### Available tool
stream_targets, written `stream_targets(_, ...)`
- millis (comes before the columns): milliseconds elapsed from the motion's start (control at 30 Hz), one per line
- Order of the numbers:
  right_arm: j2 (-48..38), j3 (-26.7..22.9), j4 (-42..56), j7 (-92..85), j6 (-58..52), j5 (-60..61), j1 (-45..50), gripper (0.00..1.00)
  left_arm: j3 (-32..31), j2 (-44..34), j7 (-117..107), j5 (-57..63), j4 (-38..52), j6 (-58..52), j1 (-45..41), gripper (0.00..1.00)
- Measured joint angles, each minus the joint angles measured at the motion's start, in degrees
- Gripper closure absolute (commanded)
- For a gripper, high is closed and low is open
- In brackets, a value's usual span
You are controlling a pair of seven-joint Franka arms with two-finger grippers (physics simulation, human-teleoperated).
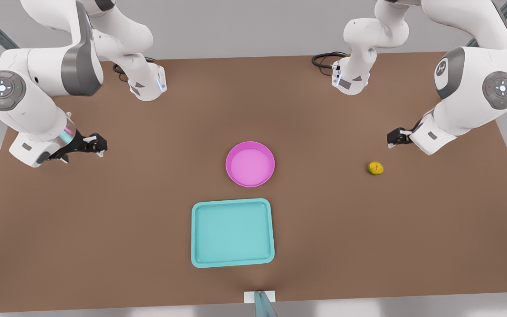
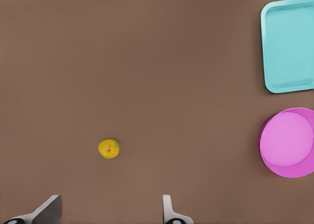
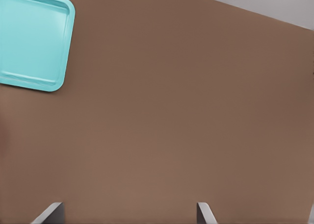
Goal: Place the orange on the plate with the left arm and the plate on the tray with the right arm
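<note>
- Front view: the left claw (image 1: 393,139) is hanging well above the bench (image 1: 148,220) on the front view's right, with the orange (image 1: 376,168) lying near it, a little toward the camera side and untouched. The left arm (image 1: 469,97) is folding down in a low elbow-out crouch. The right claw (image 1: 97,143) is hovering on the front view's left, well apart from the plate (image 1: 250,164), and the right arm (image 1: 38,101) is mirroring that crouch, seemingly waiting. The tray (image 1: 232,232) is sitting just beside the plate, on its camera side, not touching it.
- Left wrist view: the left claw's fingers (image 2: 169,211) are standing spread wide, gripping nothing. The orange (image 2: 109,148) is resting just ahead of the gap between them. The plate (image 2: 289,141) and tray (image 2: 290,45) are lying far off to one side. Risk, as I judge it: the small round orange may roll away if one finger nudges it before both close.
- Right wrist view: the right claw's fingers (image 3: 203,211) are parted and empty over bare bench, with the tray (image 3: 34,42) far ahead. The plate's low glossy rim may slip from a shallow pinch.
</note>
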Motion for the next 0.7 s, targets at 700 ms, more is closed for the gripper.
stream_targets(700,0.50,0.01,-1.24,-0.39,-0.37,-0.26,-0.12,0.00,10.41,15.58,7.66,0.49,-37.06,42.09,0.77,0.00)
